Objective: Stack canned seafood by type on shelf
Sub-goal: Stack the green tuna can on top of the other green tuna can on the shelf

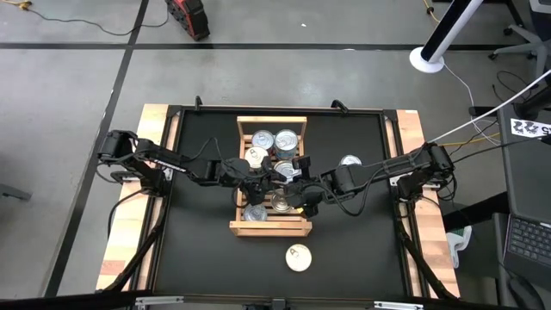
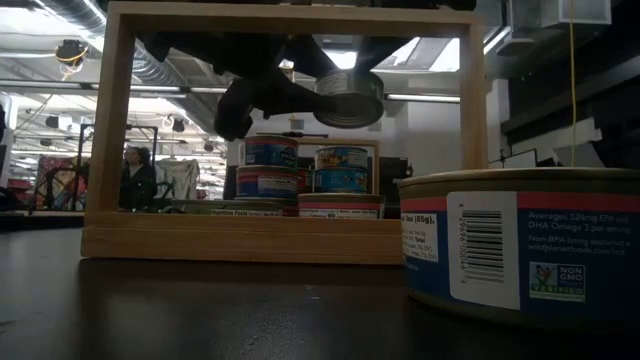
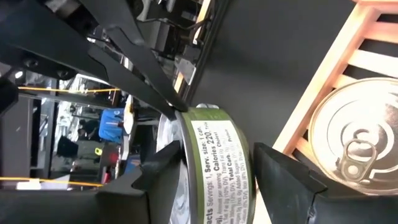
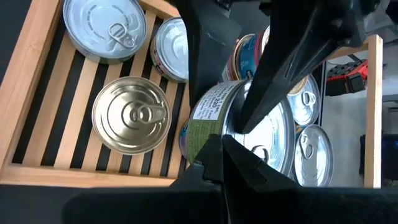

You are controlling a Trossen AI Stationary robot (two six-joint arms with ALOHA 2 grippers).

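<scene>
Green-labelled and silver-lidded, one tin (image 3: 211, 168) hangs on its edge above the wooden rack (image 1: 270, 226), pinched between the two fingers of the left gripper (image 3: 214, 180), which reaches in from the table's left side. From table height the same tin (image 2: 348, 98) floats up under the rack's top rail, clear of the cans stacked below it.

The right gripper (image 4: 225, 163) sits just beside the held tin over the middle of the rack, its fingers pressed together with nothing between them.

On the rack, blue-labelled cans (image 2: 270, 152) stand stacked at the far end, with more silver lids (image 1: 286, 139) showing there from above. Nearer the close end, a gold-lidded can (image 4: 130, 115) rests flat on the slats, and a silver one with a pull ring (image 4: 102, 25) lies beside it.

Off the rack, a cream-lidded can (image 1: 298, 257) sits alone on the black table (image 1: 198, 250) toward the near edge, and another silver can (image 1: 350, 161) lies to the rack's right, partly under the right arm.

A person (image 2: 135, 178) stands in the room beyond.
</scene>
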